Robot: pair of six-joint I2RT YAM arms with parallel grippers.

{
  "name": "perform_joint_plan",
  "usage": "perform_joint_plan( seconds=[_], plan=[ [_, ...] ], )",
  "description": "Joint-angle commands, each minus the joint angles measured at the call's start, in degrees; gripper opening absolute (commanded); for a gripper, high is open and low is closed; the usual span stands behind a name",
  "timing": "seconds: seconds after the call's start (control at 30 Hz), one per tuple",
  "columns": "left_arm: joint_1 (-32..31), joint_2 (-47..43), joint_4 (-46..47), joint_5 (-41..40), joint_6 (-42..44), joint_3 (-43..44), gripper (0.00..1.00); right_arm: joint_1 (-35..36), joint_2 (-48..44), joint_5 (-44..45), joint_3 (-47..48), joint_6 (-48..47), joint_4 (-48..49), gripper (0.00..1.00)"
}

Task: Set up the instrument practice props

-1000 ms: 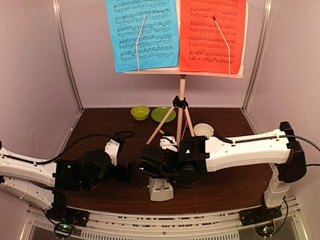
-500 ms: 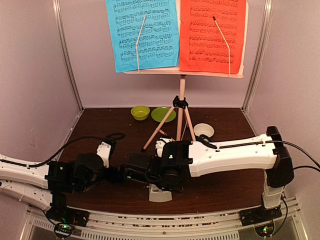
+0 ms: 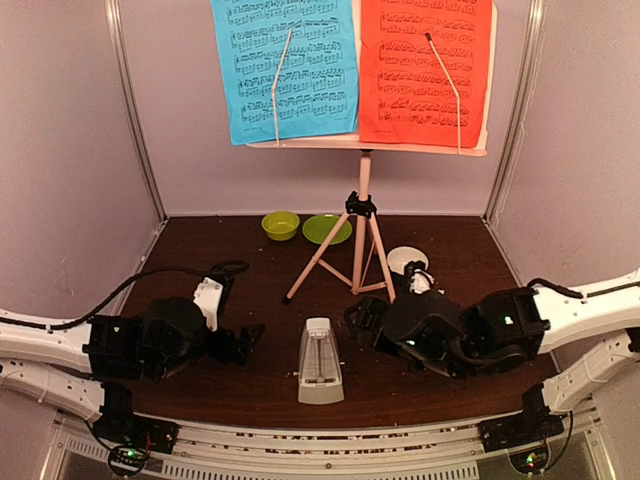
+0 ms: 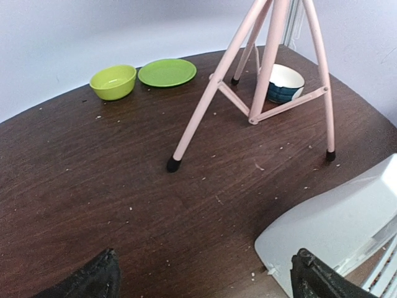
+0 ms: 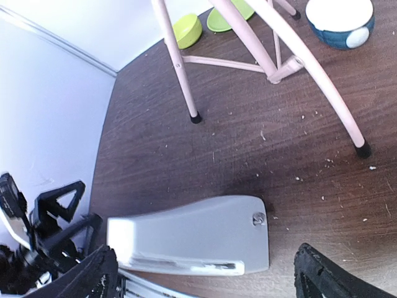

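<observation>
My left gripper [image 4: 205, 282] and right gripper [image 5: 208, 282] both stand wide open, holding nothing. The white pyramid metronome [image 3: 320, 360] stands upright between them, apart from each, near the table's [image 3: 200, 260] front edge. Bare, crumb-speckled dark wood runs ahead of my left fingers [image 4: 93, 279] to the pink music stand's [image 3: 362, 200] thin tripod legs. Beyond those sit a glossy green bowl [image 4: 113, 81] and a flat green plate [image 4: 167, 72]. A white bowl [image 5: 340, 18] with a dark blue wall sits past my right fingers. The blue page [image 3: 285, 65] and red page [image 3: 425, 65] rest on the stand's shelf.
</observation>
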Motion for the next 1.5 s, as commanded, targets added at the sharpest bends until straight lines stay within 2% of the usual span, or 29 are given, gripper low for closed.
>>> perform_joint_plan(
  seconds=[0.0, 0.07, 0.27, 0.47, 0.6, 0.77, 0.9, 1.1, 1.23, 1.47],
  plan=[
    [0.05, 0.06, 0.16, 5.94, 1.81, 4.97, 0.98, 2.14, -8.57, 0.26, -12.57, 0.82, 12.92, 1.0],
    [-0.29, 1.21, 0.48, 8.15, 1.74, 6.64, 0.98, 0.55, -11.84, 1.23, -14.71, -2.42, 14.15, 1.0],
    [-3.19, 6.65, -4.5, 9.56, -2.99, 15.88, 0.98, -6.94, -14.65, -5.25, -13.46, -18.36, 10.59, 1.0],
    [-9.65, 13.61, -9.55, 6.11, -7.3, 25.84, 0.98, -10.84, -19.96, -12.77, -22.09, -23.64, 13.53, 1.0],
    [-12.3, 19.85, -13.79, 3.07, -16.98, 31.33, 0.98, -11.87, -23.39, -10.97, -24.33, -26.0, 12.33, 1.0],
    [-13.29, 30.89, -28.41, -3.04, -28.17, 42.42, 0.98, -14.67, -27.07, -12.76, -27.64, -30.22, 16.26, 1.0],
    [-13.29, 37.84, -31.15, -3.7, -32.16, 47.88, 0.97, -16.83, -28.34, -16.5, -28.27, -33.67, 17.95, 1.0],
    [-13.03, 47.89, -41.26, -3.38, -42.0, 56.97, 0.85, -17.09, -28.81, -18.5, -28.78, -39.81, 19.99, 1.0],
    [-12.06, 50.54, -41.82, -1.25, -46.25, 56.59, 0.82, -17.35, -29.22, -21.9, -28.49, -43.49, 20.79, 1.0],
    [-11.7, 48.7, -40.12, -1.03, -46.08, 51.77, 0.84, -17.44, -32.36, -24.37, -28.87, -45.23, 20.87, 1.0]
  ],
)
